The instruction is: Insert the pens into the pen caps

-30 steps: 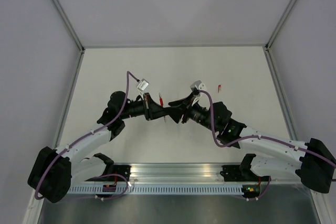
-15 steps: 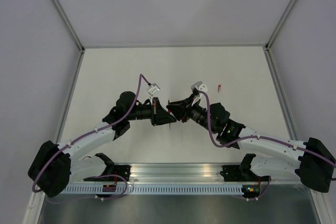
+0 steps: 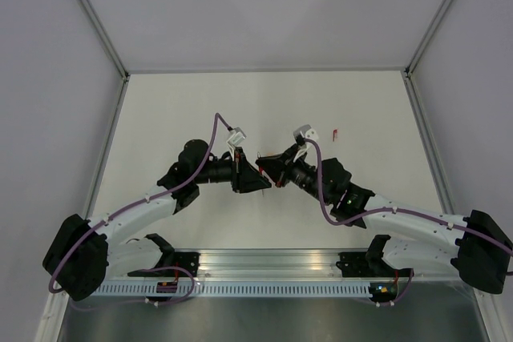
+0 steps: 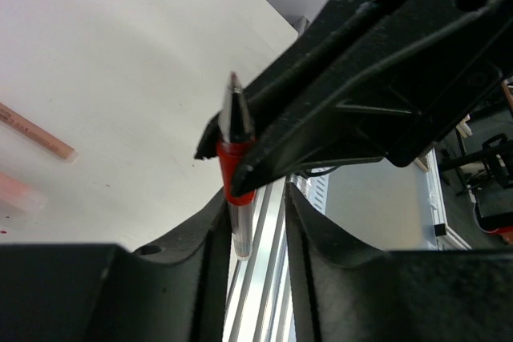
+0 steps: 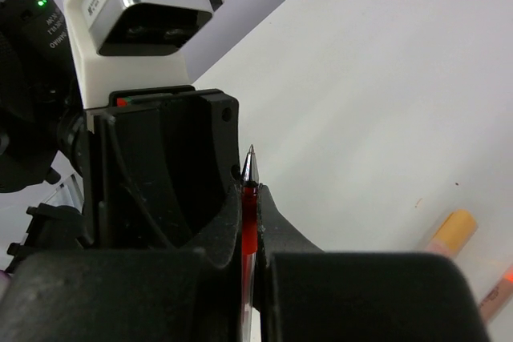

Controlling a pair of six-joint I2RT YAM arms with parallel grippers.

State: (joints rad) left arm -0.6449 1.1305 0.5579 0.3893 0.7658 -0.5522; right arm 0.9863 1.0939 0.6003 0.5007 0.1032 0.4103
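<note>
The step in hand looks like a hand-over in mid-air above the middle of the white bench [image 3: 200, 110], with no capping begun.

The right tool [image 5: 250, 198] is pinched tight on a slim pen with a red grip and a silver pointed tip [image 5: 249, 226]. The tip stands bare at 12 o'clock from its fingers.

The left tool [image 4: 255, 198] faces it head-on. Its 2 fingers are narrowly apart, and the pen's clear lower end hangs in the gap between them. From the left wrist view the gap looks wider than the pen, so I judge that this tool is not gripping it.

1 orange stick [image 4: 36, 132], probably another pen, lies flat on the bench at 9 o'clock of the held pen. In the right wrist view, 1 pale orange tube with a yellowish end [image 5: 449, 230], possibly a cap, lies at 3 o'clock of the pen. A small red piece [image 3: 335, 134] lies at 2 o'clock of the meeting tools, well apart from them.

The next move calls for the left tool to close on the pen again as the right tool lets go. The right tool should then fetch 1 cap, grip it with its mouth clear, and line it up squarely with the bare tip.
</note>
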